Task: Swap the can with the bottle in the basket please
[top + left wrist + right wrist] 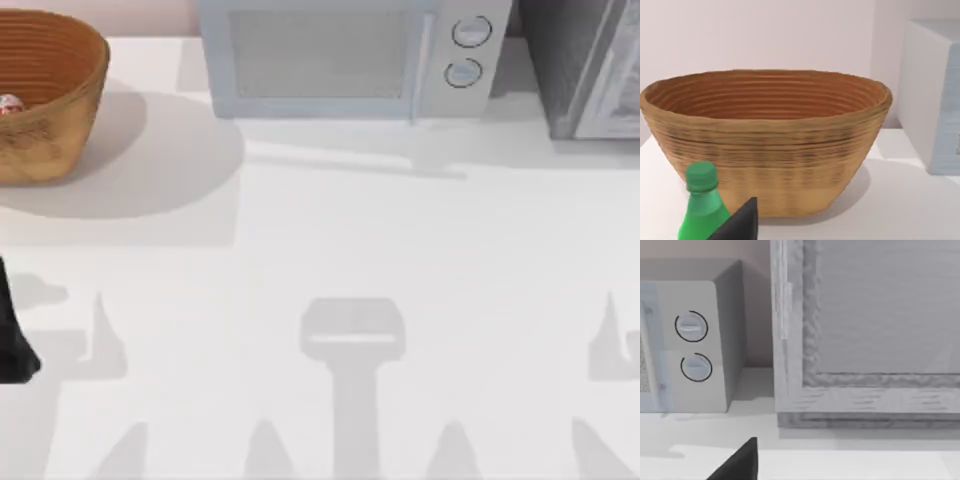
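The left end effector [740, 222], grip state untellable, hovers beside the green plastic bottle [702, 207] before the large orange-brown wicker basket [765, 150], where the small red-and-white can [10, 105] sits; judged step: grasping the bottle

From above I see the basket [50, 95] cut off at nine o'clock — the can [9, 104] inside barely peeks out. The green bottle [702, 205] is cropped below.

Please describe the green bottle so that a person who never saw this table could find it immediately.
Start from the big woven basket at the table's far left corner, left of the pale microwave. In the left wrist view, the bottle stands upright just in front of the basket's outer wall, outside it. It is the one bright green thing here, with a green screw cap.
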Controlling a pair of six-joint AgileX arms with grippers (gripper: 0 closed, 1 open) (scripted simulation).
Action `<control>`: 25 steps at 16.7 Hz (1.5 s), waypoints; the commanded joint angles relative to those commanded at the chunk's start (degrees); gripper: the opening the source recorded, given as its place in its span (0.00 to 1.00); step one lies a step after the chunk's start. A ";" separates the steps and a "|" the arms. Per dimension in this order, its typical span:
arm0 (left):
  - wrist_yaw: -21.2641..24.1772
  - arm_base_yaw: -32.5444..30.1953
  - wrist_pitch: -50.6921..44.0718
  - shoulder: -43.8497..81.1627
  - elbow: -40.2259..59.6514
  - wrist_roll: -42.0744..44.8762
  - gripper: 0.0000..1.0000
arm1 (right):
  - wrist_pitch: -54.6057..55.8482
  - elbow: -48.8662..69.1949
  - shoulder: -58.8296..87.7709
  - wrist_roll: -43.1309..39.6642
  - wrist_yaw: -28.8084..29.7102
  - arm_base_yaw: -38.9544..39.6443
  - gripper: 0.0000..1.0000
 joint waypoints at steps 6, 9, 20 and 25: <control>0.08 0.88 -3.14 5.38 4.35 0.26 1.00 | 0.00 0.00 0.00 0.00 0.00 0.00 1.00; 0.51 2.14 -8.50 14.69 12.65 0.86 1.00 | 0.00 0.00 0.00 0.00 0.00 0.00 1.00; 5.29 7.77 -40.02 69.43 71.07 5.48 1.00 | 0.00 0.00 0.00 0.00 0.00 0.00 1.00; 8.49 9.99 -56.41 98.01 103.32 7.94 1.00 | 0.00 0.00 0.00 0.00 0.00 0.00 1.00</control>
